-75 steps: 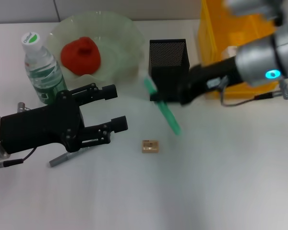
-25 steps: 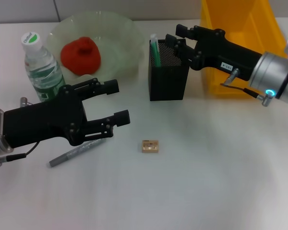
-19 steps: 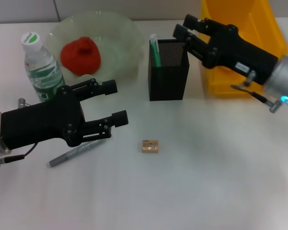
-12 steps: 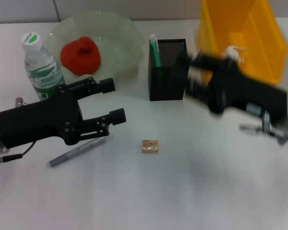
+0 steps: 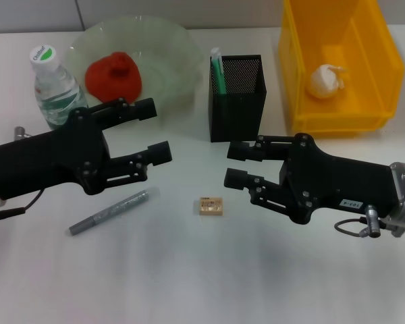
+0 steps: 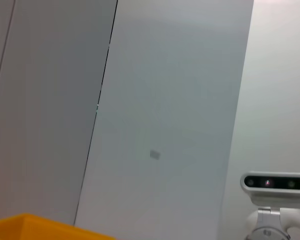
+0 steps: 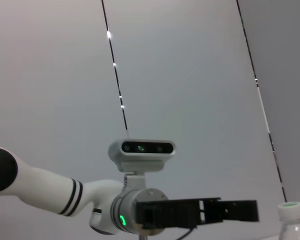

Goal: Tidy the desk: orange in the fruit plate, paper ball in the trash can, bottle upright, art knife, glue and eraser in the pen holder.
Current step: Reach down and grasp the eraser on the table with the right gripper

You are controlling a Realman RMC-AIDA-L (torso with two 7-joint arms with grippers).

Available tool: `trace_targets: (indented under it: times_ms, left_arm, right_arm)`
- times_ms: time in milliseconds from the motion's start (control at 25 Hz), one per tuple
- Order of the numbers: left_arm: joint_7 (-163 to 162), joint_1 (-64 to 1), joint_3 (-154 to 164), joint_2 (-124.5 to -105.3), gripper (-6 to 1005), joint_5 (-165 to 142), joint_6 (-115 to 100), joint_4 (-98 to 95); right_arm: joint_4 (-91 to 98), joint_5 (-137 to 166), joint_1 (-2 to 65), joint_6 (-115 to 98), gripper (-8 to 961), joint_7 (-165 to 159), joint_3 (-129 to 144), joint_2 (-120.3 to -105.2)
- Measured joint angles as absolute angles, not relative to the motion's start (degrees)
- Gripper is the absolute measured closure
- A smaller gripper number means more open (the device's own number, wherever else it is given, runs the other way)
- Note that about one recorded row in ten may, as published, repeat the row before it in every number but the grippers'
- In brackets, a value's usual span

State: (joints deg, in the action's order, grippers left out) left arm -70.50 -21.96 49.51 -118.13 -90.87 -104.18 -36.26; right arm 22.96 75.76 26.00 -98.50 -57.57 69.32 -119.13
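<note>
Having swung away from the pen holder (image 5: 237,96), the right gripper (image 5: 237,165), jaws wide and empty, sits just right of the centre-frame eraser (image 5: 211,206).

Bottle (image 5: 54,84) lower half hidden behind left arm, green item (image 5: 218,71) mostly sunk in pen holder (image 5: 237,98)

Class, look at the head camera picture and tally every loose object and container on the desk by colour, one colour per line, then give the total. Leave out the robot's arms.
Red: 1, orange
Yellow: 1, trash can
White: 1, paper ball
Black: 1, pen holder
Green: 1, art knife
Pale green: 1, fruit plate
Clear: 1, bottle
Grey: 1, glue
Tan: 1, eraser
Total: 9
</note>
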Motion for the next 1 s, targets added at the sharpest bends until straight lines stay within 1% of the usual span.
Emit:
trace_targets:
  times_ms: [360, 600, 800, 920, 1000]
  left_arm:
    - [-70.58, -20.38, 48.78, -117.95, 222, -90.88, -104.84, -36.22]
    - [-70.58, -19.74, 48.77, -117.95, 222, -90.88, -104.91, -36.07]
    - [-70.58, -19.68, 48.77, -117.95, 222, -90.90, -104.96, -36.16]
    - [-70.58, -19.69, 48.77, -117.94, 222, -90.93, -104.97, -36.26]
    - [-70.58, -19.76, 48.77, -117.94, 222, -91.02, -104.96, -36.27]
  right_arm:
    - [24.23, 75.63, 25.02, -96.31, 530, -56.11, 68.12, -119.18]
    - [24.25, 75.44, 25.09, -94.67, 459, -58.14, 66.81, -119.24]
    - [24.92, 75.44, 25.17, -95.00, 462, -60.71, 66.43, -119.30]
    - [30.44, 77.61, 25.59, -94.90, 464, -70.41, 66.50, -118.99]
    - [37.43, 81.88, 25.63, -94.19, 465, -77.91, 66.40, -118.90]
